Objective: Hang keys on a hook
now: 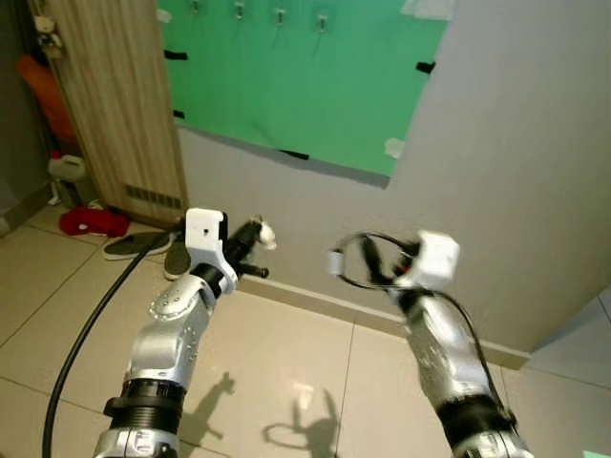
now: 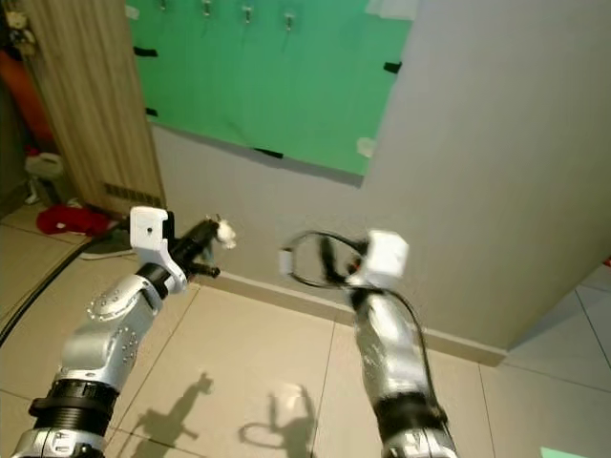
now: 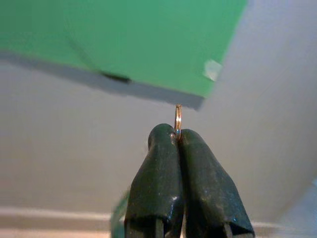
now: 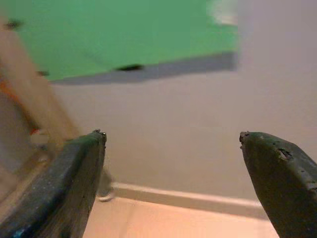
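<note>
— Left wrist view: what is the left gripper (image 3: 178,136) pinching?
— A key ring (image 3: 178,119), fingers closed, raising it for hanging. The right gripper (image 4: 173,144) is gaping, carrying nothing.
— And the hooks (image 1: 280,14)?
— Sitting along the green board's (image 1: 296,76) top edge, well apart.

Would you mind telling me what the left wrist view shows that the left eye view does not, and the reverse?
Left wrist view alone: a thin gold key ring pinched between the shut black fingers of the left gripper.

Left eye view alone: a row of hooks along the top of the green board, a wooden door, a red item on the floor, and the right gripper.

Both: the green board taped to the grey wall, with the left gripper held well below it.
</note>
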Controlling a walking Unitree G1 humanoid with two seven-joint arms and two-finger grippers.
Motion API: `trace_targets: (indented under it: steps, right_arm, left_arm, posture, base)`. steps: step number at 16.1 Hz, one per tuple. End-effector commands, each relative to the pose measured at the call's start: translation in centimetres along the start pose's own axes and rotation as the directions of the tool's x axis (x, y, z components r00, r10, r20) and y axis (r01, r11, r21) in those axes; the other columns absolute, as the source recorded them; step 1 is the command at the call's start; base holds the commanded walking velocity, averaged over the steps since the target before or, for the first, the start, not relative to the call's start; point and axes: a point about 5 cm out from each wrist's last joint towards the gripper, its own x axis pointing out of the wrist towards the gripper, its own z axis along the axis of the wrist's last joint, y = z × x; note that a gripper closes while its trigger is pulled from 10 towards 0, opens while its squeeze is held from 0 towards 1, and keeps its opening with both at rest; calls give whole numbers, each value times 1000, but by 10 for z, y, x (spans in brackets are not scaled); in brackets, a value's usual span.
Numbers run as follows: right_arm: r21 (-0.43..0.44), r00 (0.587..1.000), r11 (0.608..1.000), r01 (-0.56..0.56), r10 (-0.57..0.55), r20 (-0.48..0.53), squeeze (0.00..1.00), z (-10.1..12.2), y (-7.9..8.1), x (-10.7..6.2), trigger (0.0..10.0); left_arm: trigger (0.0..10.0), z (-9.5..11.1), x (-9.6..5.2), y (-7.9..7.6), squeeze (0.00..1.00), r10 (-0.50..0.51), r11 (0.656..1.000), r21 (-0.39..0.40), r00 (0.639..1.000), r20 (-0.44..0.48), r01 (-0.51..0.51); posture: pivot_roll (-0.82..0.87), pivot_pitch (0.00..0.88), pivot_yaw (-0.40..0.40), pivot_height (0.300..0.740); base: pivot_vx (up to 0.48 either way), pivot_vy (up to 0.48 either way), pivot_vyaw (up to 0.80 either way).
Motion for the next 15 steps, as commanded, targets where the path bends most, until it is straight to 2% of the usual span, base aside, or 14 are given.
trace_targets:
  steps: [1, 3, 4, 6, 8, 9, 10, 12, 15]
  right_arm:
    - [-26, 997, 997, 72, -71, 37, 0, 9, -11, -3, 10000]
    - [-68, 992, 991, 119, -115, 49, 0, 10, -14, -6, 10000]
    - [-175, 983, 967, 184, -177, 51, 0, 11, -18, -6, 10000]
    - [-272, 973, 934, 232, -225, 57, 0, 11, -18, -6, 10000]
    - [-283, 985, 943, 174, -164, 60, 0, 12, -9, -5, 10000]
    - [-288, 989, 946, 147, -135, 60, 0, 12, -5, -4, 10000]
    - [-221, 995, 973, 72, -55, 81, 0, 15, 6, -4, 10000]
    - [-235, 995, 970, 64, -46, 84, 0, 15, 10, -2, 10000]
    - [-265, 997, 963, 46, -28, 72, 0, 13, 12, 1, 10000]
  left_arm:
    - [10000, 8, 0, -5, 0, 23, 997, 71, 999, 46, -26]
    - [10000, 8, -1, -1, 0, 112, 990, 82, 993, 45, -115]
    - [10000, 9, -2, 0, 0, 143, 985, 86, 989, 42, -147]
    - [10000, 11, -2, -3, 0, 129, 980, 143, 990, 63, -137]
    - [10000, 12, 3, -6, 0, 96, 947, 304, 994, 44, -105]
    - [10000, 12, 4, -6, 0, 93, 957, 272, 995, 37, -100]
    - [10000, 15, 4, -5, 0, 76, 952, 294, 996, 43, -85]
    - [10000, 13, 3, -6, 0, 64, 962, 263, 997, 44, -73]
    - [10000, 16, 6, -10, 0, 37, 961, 270, 998, 58, -52]
  posture:
    - [18, 0, -59, 736]
    - [15, 0, -52, 736]
    - [15, 0, -47, 736]
    - [18, 0, -47, 736]
    - [21, 0, -50, 736]
    - [23, 0, -52, 736]
    - [25, 0, -49, 736]
    - [28, 0, -51, 736]
    - [38, 0, -53, 736]
  base:
    - [0, 0, 0]
    - [0, 0, 0]
    - [0, 0, 0]
    - [223, 0, 0]
    - [444, 0, 0]
    - [446, 0, 0]
    - [442, 0, 0]
    - [446, 0, 0]
    - [446, 0, 0]
